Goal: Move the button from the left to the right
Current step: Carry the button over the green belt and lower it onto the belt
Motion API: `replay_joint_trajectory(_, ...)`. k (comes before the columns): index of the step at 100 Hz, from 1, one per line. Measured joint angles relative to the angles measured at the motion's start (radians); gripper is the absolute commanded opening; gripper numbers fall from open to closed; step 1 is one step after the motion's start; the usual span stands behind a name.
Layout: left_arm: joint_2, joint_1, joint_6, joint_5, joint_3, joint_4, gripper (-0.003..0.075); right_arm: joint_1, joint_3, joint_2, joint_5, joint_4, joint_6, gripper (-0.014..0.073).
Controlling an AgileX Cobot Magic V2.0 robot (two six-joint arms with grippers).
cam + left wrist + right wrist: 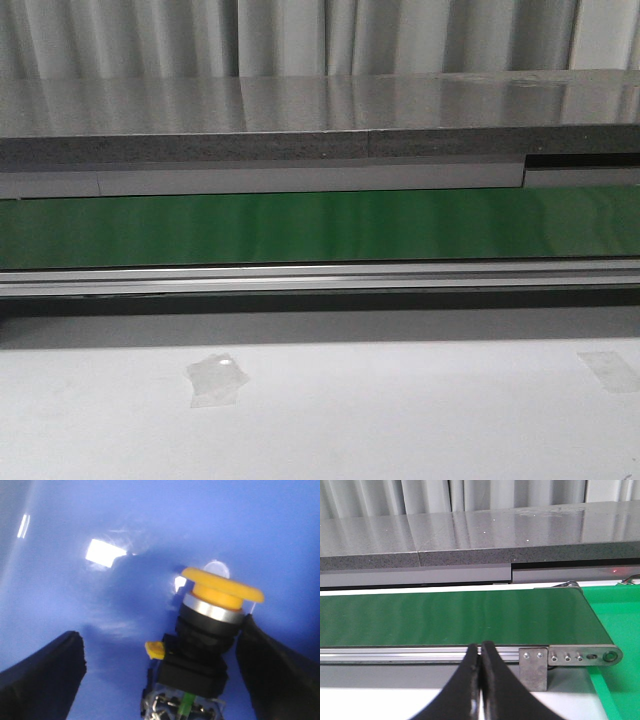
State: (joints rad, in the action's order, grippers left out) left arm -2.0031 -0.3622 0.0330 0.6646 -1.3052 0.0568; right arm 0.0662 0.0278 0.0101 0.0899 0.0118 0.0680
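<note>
Blue glossy surface [150,530] under push-button switch [210,625]. Left gripper [160,670] spread wide around it, one finger [275,670] touching. Right gripper [480,680] pressed closed, empty, facing green conveyor belt [450,617].

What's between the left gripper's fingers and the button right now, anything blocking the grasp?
Nothing visible. In the left wrist view the button sits on a blue surface between the open fingers of the left gripper. One finger is at or near its collar, the other stands well apart, with only bare blue surface in that gap.
</note>
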Motion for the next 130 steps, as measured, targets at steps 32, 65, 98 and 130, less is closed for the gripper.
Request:
replay_joint_trajectory(32,-0.016,0.000,0.000,0.000,-0.001,0.007,0.0321,0.000,0.000,0.000,0.000,0.000,0.000,-0.0068)
replay_joint_trajectory(65,-0.003,0.000,0.000,0.000,-0.001,0.010,0.0044,0.000,0.000,0.000,0.000,0.000,0.000,-0.0068)
replay_joint_trajectory(98,0.180,0.000,0.022,0.000,-0.001,0.019,0.0043,0.000,0.000,0.000,0.000,0.000,0.000,-0.0068)
replay_joint_trajectory(130,0.287,0.102,0.087,0.068,-0.001,0.023,0.0043,0.000,0.000,0.000,0.000,0.000,0.000,-0.0068)
